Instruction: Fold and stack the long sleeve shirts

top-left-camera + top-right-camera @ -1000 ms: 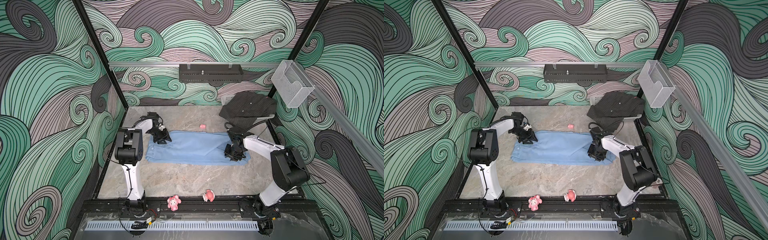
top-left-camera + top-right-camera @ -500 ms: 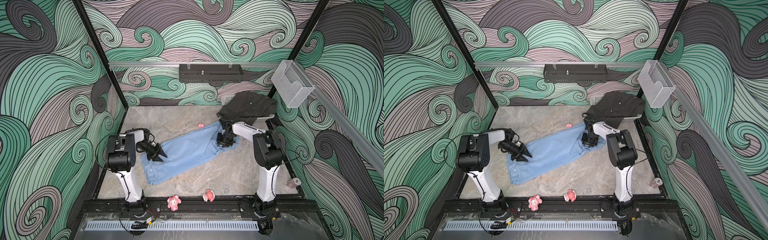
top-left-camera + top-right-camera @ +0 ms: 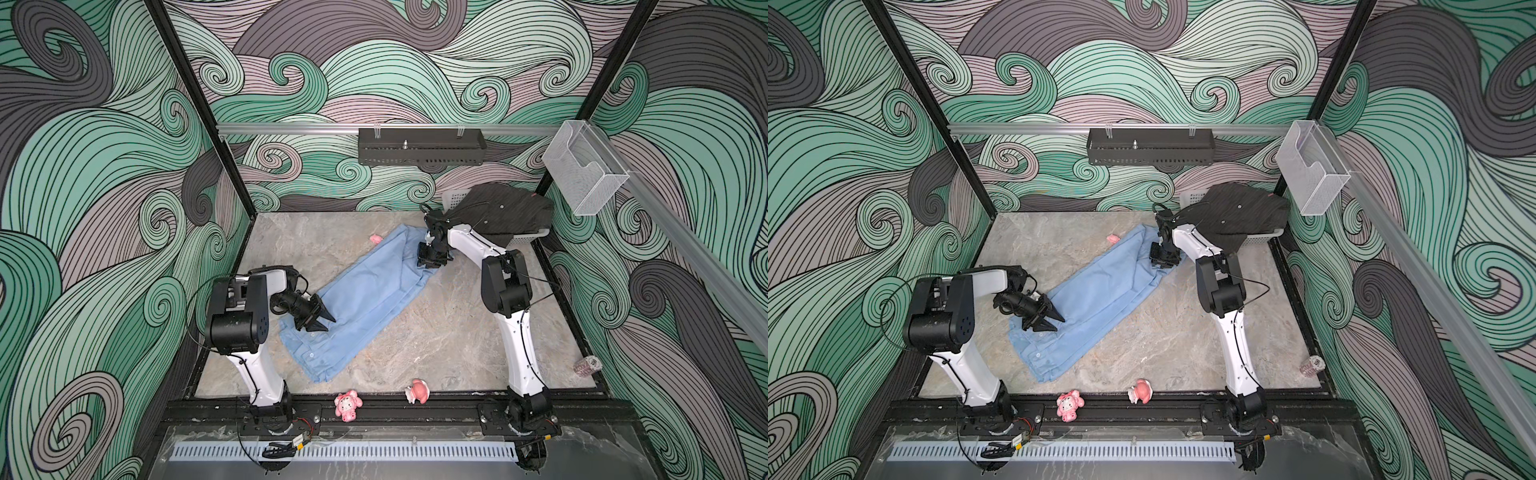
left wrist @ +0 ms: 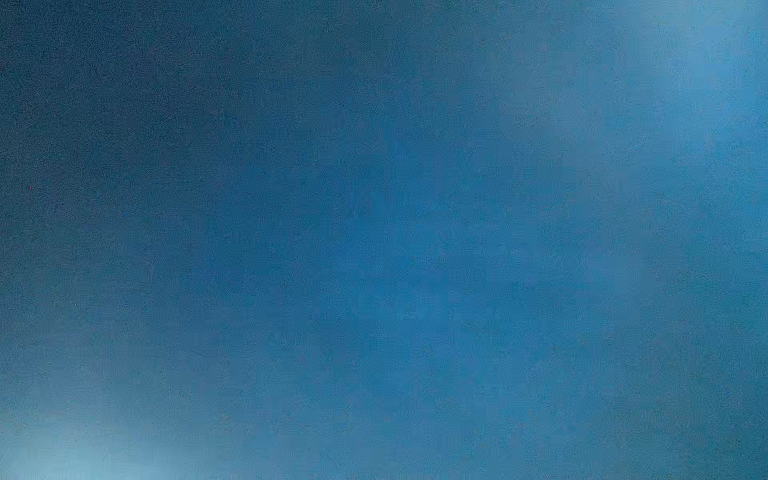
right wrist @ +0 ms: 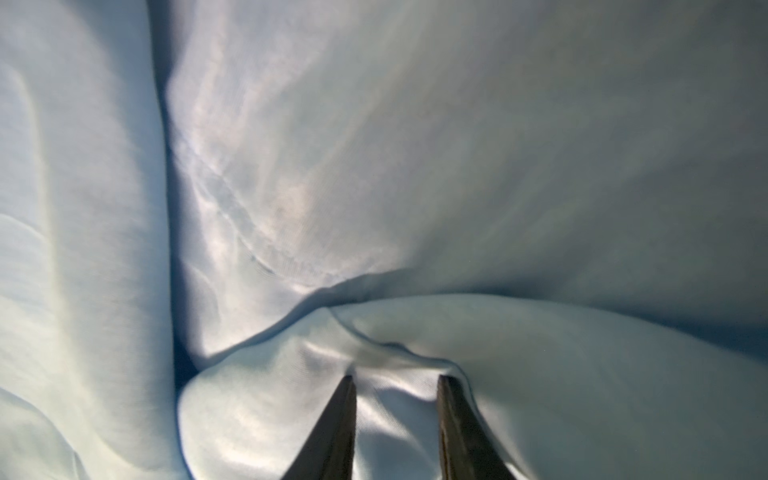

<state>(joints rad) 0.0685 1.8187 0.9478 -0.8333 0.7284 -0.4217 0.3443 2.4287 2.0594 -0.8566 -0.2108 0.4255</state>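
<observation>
In both top views, a light blue collared button-front cloth shirt (image 3: 365, 307) (image 3: 1096, 307) is lying folded into a long band, running diagonally across the grey marbled tabletop (image 3: 436, 332). The left gripper (image 3: 322, 324) (image 3: 1052, 324) is resting on the band's near left edge. Its dark fingers are lying on the cloth, but I cannot tell whether they are clamping it. The right gripper (image 3: 430, 264) (image 3: 1165, 262) is pressing down on the band's far end. A dark charcoal pinstriped button shirt (image 3: 503, 212) (image 3: 1241, 212) is lying spread over a white perforated plastic basket (image 3: 453, 197) in the far right corner.

In the left wrist view, blurred blue is filling the whole picture, and no fingers are showing.

In the right wrist view, the right gripper (image 5: 397, 378) is pinching a raised fold of the light blue shirt (image 5: 415, 166). Its fingers (image 5: 340, 424) are standing narrowly apart, with cloth bunching between them.
</observation>
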